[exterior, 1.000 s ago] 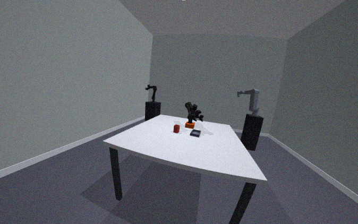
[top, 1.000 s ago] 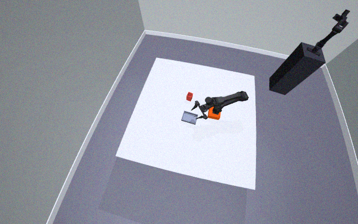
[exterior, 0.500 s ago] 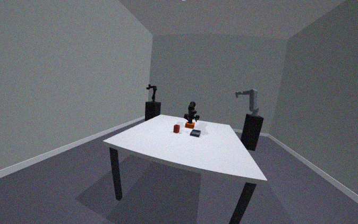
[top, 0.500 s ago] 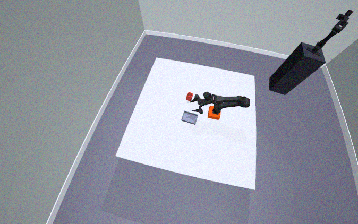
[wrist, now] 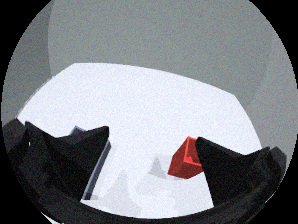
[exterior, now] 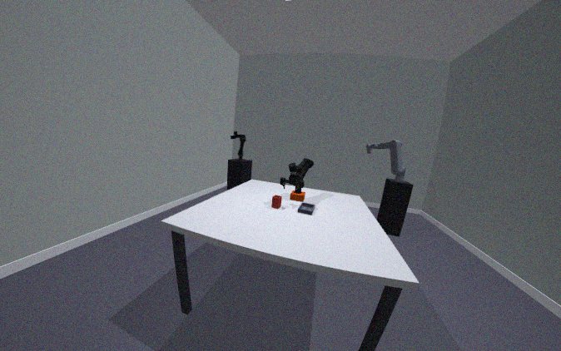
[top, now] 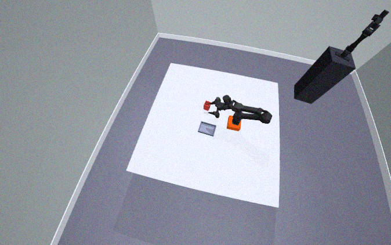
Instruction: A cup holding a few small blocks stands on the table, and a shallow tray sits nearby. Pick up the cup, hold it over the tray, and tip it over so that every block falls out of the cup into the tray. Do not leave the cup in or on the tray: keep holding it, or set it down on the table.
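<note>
Cup [top: 206, 105] [exterior: 276, 202] [wrist: 184, 161] stands upright (red), near the tray [top: 207, 129] [exterior: 306, 209] [wrist: 99, 170].

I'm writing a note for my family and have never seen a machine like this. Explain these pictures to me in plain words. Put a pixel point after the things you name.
The machine is one black jointed arm on an orange base [top: 230, 126] [exterior: 297, 197], ending in jaws [top: 212, 108] that pinch things. These stand open, holding nothing.

The top picture looks down from high above. The exterior one looks across the table [top: 180, 151] [exterior: 291, 237] [wrist: 130, 95] from farther off, at an angle. The wrist one comes from the arm itself, so the dark jaws frame it left and right.

On the white table stand a red cup [top: 206, 106] [exterior: 276, 202] [wrist: 181, 166], upright, and a shallow grey tray [top: 206, 128] [exterior: 306, 209] [wrist: 98, 172]. I cannot make out blocks in the cup. Beyond the table, two more arms stand on dark pedestals.
</note>
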Controlling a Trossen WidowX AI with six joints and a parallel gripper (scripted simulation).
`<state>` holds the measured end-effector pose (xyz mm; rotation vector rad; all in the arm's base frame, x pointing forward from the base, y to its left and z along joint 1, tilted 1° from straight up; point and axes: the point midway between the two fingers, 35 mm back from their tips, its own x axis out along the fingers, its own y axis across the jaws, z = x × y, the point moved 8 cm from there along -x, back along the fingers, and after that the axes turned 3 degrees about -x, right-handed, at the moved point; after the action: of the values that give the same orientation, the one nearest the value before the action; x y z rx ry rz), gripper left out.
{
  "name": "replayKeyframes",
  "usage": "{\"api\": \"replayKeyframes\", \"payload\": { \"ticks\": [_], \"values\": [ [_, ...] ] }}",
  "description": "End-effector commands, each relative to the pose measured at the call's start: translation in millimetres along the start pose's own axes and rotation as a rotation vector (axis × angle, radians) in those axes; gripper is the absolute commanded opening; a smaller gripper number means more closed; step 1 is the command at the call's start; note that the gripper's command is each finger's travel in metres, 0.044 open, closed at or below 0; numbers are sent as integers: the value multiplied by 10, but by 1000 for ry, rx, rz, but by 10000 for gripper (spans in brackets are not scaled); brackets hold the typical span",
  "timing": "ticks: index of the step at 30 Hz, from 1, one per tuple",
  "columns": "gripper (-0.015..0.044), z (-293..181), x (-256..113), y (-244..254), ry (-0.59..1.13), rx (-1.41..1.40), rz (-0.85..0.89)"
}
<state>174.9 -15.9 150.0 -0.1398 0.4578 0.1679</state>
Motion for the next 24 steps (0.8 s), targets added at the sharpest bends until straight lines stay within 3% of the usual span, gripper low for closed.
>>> {"api": "replayKeyframes", "payload": {
  "ticks": [1, 12, 24],
  "values": [
    [440, -27, -14, -133, 8, 32, -54],
    [440, -150, -130, -544, 28, 142, -235],
    [440, -348, 14, -600, 34, 152, -243]
  ]
}}
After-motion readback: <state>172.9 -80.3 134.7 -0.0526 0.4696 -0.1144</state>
